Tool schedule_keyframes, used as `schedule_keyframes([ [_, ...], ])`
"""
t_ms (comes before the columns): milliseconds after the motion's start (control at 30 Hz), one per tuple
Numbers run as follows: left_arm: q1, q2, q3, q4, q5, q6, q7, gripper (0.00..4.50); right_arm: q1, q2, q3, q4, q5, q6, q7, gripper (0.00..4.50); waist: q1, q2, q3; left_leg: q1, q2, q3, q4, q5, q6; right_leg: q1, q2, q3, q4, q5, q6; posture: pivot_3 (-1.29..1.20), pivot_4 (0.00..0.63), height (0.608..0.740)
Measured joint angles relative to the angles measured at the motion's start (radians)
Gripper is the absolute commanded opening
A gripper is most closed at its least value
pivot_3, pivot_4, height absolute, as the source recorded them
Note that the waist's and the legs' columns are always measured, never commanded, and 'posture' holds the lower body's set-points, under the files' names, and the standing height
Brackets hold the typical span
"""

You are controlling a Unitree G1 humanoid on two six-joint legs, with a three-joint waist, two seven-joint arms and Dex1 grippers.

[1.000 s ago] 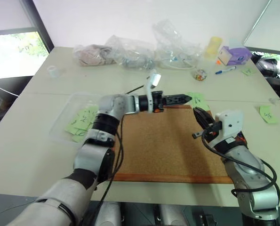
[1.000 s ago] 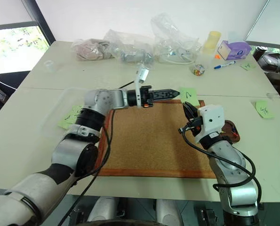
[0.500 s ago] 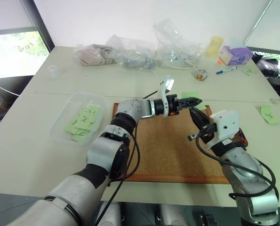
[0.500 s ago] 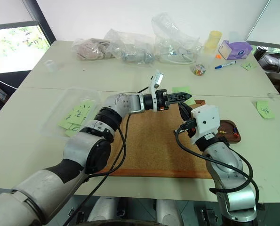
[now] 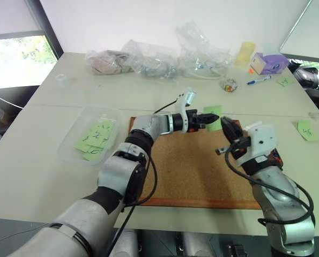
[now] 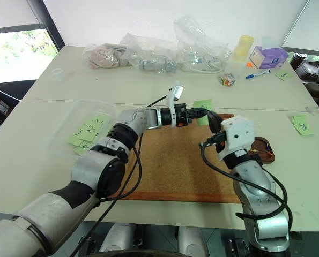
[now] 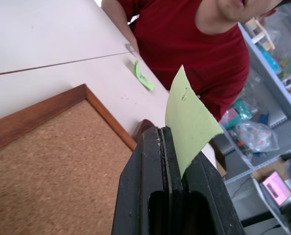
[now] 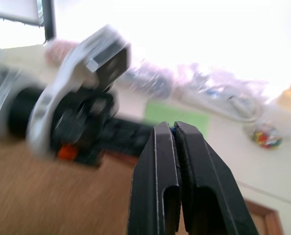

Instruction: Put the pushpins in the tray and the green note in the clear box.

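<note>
Your left gripper (image 5: 212,116) is closed: a second ago its jaws already looked closed or nearly so at the green note (image 7: 190,117), and now they are clamped on it. The left wrist view shows the paper pinched between the two black fingers (image 7: 150,161) near its lower edge, with most of the sheet sticking up and out past the tips. In the head views the note is at the far right corner of the corkboard (image 5: 186,171), at the gripper's tip; whether it has come free of the board cannot be told. That reads as the note secured, so the pick part of that step looks done and the carry is what remains.

The clear box (image 5: 89,134) sits well apart on your left side of the table, beyond the board's left edge, with several green notes already in it. You will need to bring the left arm back across the board to reach it.

Your right gripper (image 5: 230,129) hovers just beside the left one, jaws closed; a speck of blue between the tips may be a pin, but that cannot be told. The tray (image 6: 262,150) lies just off the board's right edge, partly hidden behind that arm.
</note>
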Motion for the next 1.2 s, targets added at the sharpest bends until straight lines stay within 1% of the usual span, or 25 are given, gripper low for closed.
schedule_keyframes([
  [67, 0.0, 0.021, 0.004, -0.019, -0.005, 0.029, -0.008, 0.07, -0.003, 0.031, -0.048, -0.012, 0.029, 0.0, -0.026, 0.0, 0.0, 0.0, 0.0, 0.0, 0.0, 0.0, 0.0, 0.0, 0.0, 0.0, 0.0, 0.0, 0.0, 0.0, 0.0, 0.0, 0.15, 0.737],
  [167, 0.0, 0.089, 0.04, -0.133, -0.044, 0.107, -0.008, 0.07, 0.056, 0.043, -0.095, -0.002, 0.058, 0.002, -0.03, 0.0, -0.001, 0.0, 0.0, -0.001, 0.0, -0.001, 0.0, 0.0, 0.0, 0.0, 0.0, 0.0, 0.0, 0.001, 0.001, 0.0, 0.15, 0.737],
  [233, 0.0, 0.146, 0.062, -0.255, -0.067, 0.166, 0.014, 0.07, 0.086, 0.046, -0.124, 0.01, 0.083, 0.003, -0.024, 0.0, -0.005, 0.001, 0.0, 0.0, 0.0, -0.001, 0.0, 0.0, -0.001, 0.0, 0.0, 0.0, 0.001, 0.001, 0.002, 0.0, 0.15, 0.737],
  [400, 0.008, 0.295, 0.072, -0.556, -0.113, 0.311, 0.059, 0.07, 0.091, 0.049, -0.201, 0.042, 0.148, 0.007, -0.026, 0.0, -0.002, 0.001, 0.0, 0.002, 0.0, -0.001, 0.0, 0.002, -0.004, 0.0, 0.0, 0.0, 0.005, 0.001, 0.002, 0.0, 0.15, 0.737],
  [533, 0.085, 0.425, 0.083, -0.743, -0.151, 0.444, 0.095, 0.07, 0.128, 0.017, -0.266, 0.119, 0.13, 0.027, -0.054, 0.0, -0.003, 0.001, 0.0, 0.005, 0.001, -0.001, 0.0, 0.003, -0.005, 0.003, 0.0, 0.0, 0.006, 0.001, 0.002, 0.0, 0.15, 0.737],
  [600, 0.128, 0.455, 0.099, -0.822, -0.186, 0.52, 0.111, 0.07, 0.151, -0.005, -0.284, 0.176, 0.108, 0.061, -0.068, 0.0, 0.0, 0.001, 0.0, 0.005, 0.001, -0.001, 0.0, 0.003, -0.005, 0.003, 0.0, 0.001, 0.006, 0.001, 0.002, 0.0, 0.15, 0.737],
  [667, 0.161, 0.459, 0.106, -0.892, -0.223, 0.59, 0.129, 0.07, 0.157, -0.013, -0.285, 0.226, 0.095, 0.087, -0.078, 0.0, 0.001, 0.001, 0.0, 0.005, 0.001, -0.001, 0.0, 0.003, -0.005, 0.003, -0.001, 0.001, 0.006, 0.001, 0.002, 0.0, 0.15, 0.737],
  [700, 0.189, 0.455, 0.096, -0.95, -0.251, 0.631, 0.136, 0.07, 0.154, -0.013, -0.284, 0.252, 0.094, 0.097, -0.081, 0.0, -0.001, 0.001, 0.0, 0.005, 0.001, -0.001, 0.0, 0.003, -0.005, 0.003, -0.001, 0.001, 0.006, 0.001, 0.002, 0.0, 0.15, 0.737],
  [800, 0.248, 0.461, 0.048, -1.03, -0.277, 0.66, 0.13, 0.07, 0.138, -0.015, -0.284, 0.293, 0.095, 0.104, -0.079, 0.0, -0.004, 0.002, 0.0, 0.007, 0.0, 0.0, 0.0, 0.004, -0.006, 0.003, 0.0, 0.002, 0.009, 0.001, 0.002, 0.0, 0.15, 0.737],
  [900, 0.325, 0.517, -0.077, -1.104, -0.266, 0.621, 0.08, 0.07, 0.111, -0.022, -0.286, 0.35, 0.098, 0.105, -0.067, 0.0, -0.009, 0.002, 0.0, 0.009, 0.001, 0.001, 0.0, 0.005, -0.007, 0.002, 0.0, 0.003, 0.014, 0.0, 0.001, 0.0, 0.15, 0.737],
  [967, 0.345, 0.56, -0.14, -1.121, -0.247, 0.583, 0.047, 0.07, 0.096, -0.033, -0.286, 0.381, 0.103, 0.107, -0.056, 0.0, -0.008, 0.002, 0.0, 0.009, 0.001, 0.0, 0.0, 0.006, -0.008, 0.001, 0.001, 0.003, 0.015, 0.0, 0.001, 0.0, 0.15, 0.737],
  [1033, 0.349, 0.602, -0.19, -1.139, -0.221, 0.537, 0.012, 0.0, 0.084, -0.045, -0.286, 0.398, 0.104, 0.109, -0.05, 0.62, -0.007, 0.002, 0.0, 0.009, 0.001, 0.001, 0.0, 0.006, -0.008, 0.001, 0.001, 0.004, 0.015, 0.0, 0.001, 0.0, 0.15, 0.737],
  [1100, 0.357, 0.641, -0.241, -1.153, -0.194, 0.484, -0.024, 0.0, 0.073, -0.053, -0.286, 0.403, 0.107, 0.116, -0.047, 1.35, -0.006, 0.002, 0.0, 0.009, 0.001, 0.001, 0.0, 0.006, -0.008, 0.001, 0.001, 0.004, 0.015, 0.0, 0.001, 0.0, 0.15, 0.737],
  [1200, 0.389, 0.682, -0.32, -1.161, -0.145, 0.401, -0.073, 0.0, 0.07, -0.057, -0.286, 0.412, 0.111, 0.129, -0.044, 2.89, -0.005, 0.002, 0.0, 0.008, 0.001, 0.001, 0.0, 0.006, -0.008, 0.001, 0.001, 0.004, 0.014, 0.0, 0.001, 0.0, 0.15, 0.737],
])
